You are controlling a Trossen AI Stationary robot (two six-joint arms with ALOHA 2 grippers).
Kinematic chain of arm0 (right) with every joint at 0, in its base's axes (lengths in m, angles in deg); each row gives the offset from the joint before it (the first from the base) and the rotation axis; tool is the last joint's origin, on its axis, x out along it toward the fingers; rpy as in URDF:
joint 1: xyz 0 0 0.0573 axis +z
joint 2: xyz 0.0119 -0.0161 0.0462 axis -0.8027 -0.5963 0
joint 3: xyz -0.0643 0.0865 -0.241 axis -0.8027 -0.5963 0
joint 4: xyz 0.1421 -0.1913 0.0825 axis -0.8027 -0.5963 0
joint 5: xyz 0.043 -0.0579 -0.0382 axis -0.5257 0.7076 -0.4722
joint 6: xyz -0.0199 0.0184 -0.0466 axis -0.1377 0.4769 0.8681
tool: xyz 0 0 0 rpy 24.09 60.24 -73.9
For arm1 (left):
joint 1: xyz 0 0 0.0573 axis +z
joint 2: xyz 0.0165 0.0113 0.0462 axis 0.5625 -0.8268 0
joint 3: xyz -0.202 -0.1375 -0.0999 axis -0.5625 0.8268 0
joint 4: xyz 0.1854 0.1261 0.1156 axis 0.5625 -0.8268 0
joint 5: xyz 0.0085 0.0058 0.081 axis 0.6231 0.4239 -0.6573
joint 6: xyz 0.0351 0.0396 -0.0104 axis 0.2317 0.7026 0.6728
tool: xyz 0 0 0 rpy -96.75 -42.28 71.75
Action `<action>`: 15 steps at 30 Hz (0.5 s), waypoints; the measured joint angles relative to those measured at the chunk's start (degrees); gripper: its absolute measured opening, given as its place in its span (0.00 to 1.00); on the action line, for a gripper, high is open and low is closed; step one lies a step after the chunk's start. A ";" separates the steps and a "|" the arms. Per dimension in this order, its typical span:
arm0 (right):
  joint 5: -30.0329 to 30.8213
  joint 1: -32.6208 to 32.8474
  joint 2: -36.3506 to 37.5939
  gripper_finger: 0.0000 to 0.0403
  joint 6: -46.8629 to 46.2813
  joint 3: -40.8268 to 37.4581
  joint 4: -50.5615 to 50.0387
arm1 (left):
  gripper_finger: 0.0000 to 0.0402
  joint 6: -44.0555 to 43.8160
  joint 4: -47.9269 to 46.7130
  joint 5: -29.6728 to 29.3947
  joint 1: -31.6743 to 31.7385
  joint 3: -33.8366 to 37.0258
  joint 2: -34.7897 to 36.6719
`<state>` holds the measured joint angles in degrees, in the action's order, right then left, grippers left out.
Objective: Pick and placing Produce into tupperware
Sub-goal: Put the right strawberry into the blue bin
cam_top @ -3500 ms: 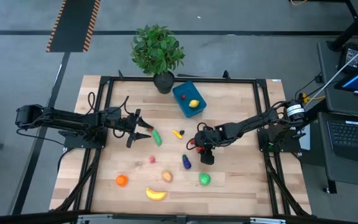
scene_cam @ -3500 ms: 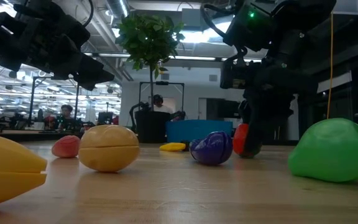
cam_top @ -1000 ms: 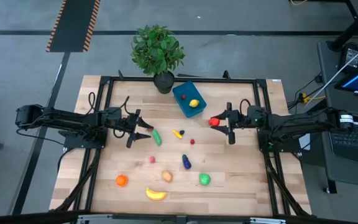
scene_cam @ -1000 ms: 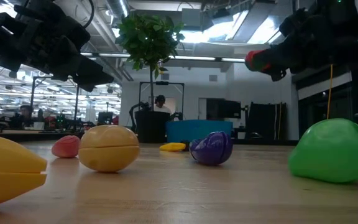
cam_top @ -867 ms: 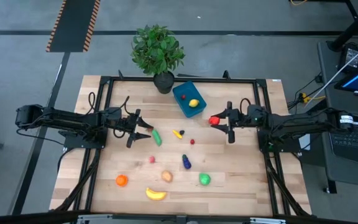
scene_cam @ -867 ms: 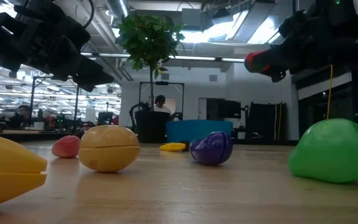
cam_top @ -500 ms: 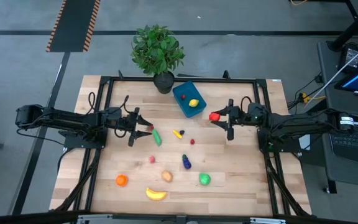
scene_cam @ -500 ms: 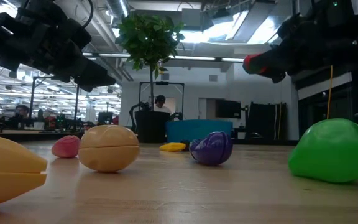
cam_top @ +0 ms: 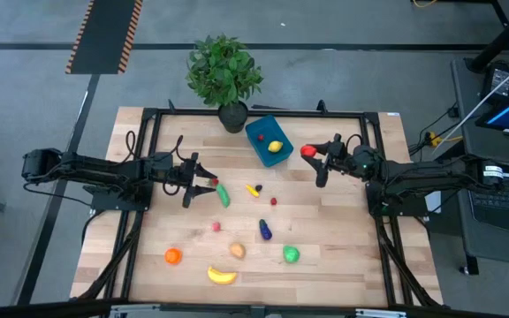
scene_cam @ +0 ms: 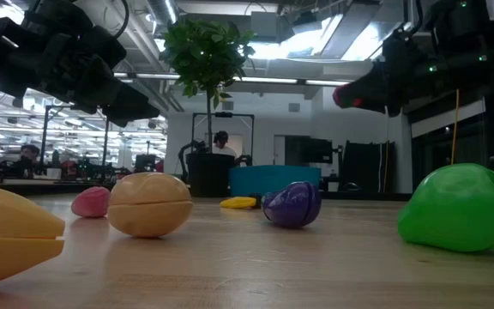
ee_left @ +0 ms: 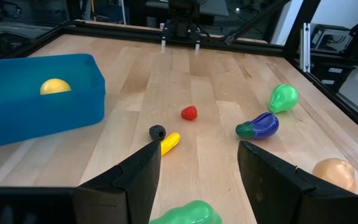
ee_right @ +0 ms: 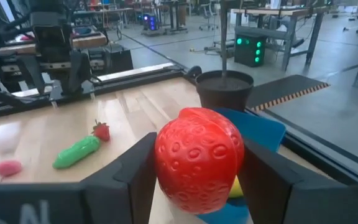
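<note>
My right gripper [cam_top: 316, 160] is shut on a red toy strawberry [cam_top: 307, 152], held in the air just right of the blue tupperware [cam_top: 269, 141], which has a lemon [cam_top: 276, 147] inside. The low view shows this gripper [scene_cam: 356, 96] high above the table. My left gripper [cam_top: 203, 185] hovers open at the table's left, just short of the green cucumber [cam_top: 224, 195], which lies on its side. Other produce lies loose on the wood: an eggplant [cam_top: 264, 230], a green pear [cam_top: 291, 254], a potato [cam_top: 237, 251], an orange [cam_top: 173, 256] and a banana [cam_top: 222, 276]. My right gripper pinches the strawberry by its two sides [ee_right: 166, 163] between its two fingers [ee_right: 132, 177]. The fingers lie about level and come from the table's right, slanting toward the far edge. The strawberry is lifted clear of the table.
A potted plant [cam_top: 224, 75] stands at the far edge beside the tupperware, its dark pot [ee_right: 224, 89] close behind it. A small red berry [cam_top: 273, 200] and a small yellow piece [cam_top: 253, 189] lie mid-table. A black frame [cam_top: 368, 168] runs round the tabletop.
My right gripper has swung toward the table's far edge and turned toward the tupperware, carrying the strawberry with it; the strawberry stays clear of the table.
</note>
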<state>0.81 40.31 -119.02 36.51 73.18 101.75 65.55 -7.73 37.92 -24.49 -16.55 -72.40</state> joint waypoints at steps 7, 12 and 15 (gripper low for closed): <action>0.14 -0.26 -3.73 0.47 1.27 3.99 -4.20 | 0.51 0.00 -0.02 -1.37 -0.02 0.00 0.00; 0.15 -1.73 -8.57 0.47 2.76 10.08 -11.43 | 0.51 0.00 -0.03 -1.61 -0.01 0.01 0.00; -0.43 -3.38 -10.83 0.47 4.06 13.50 -14.44 | 0.51 0.00 -0.23 -1.62 -0.01 0.00 0.00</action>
<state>0.38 36.93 -129.85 40.57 86.68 87.31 65.55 -7.96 36.30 -24.50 -16.55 -72.40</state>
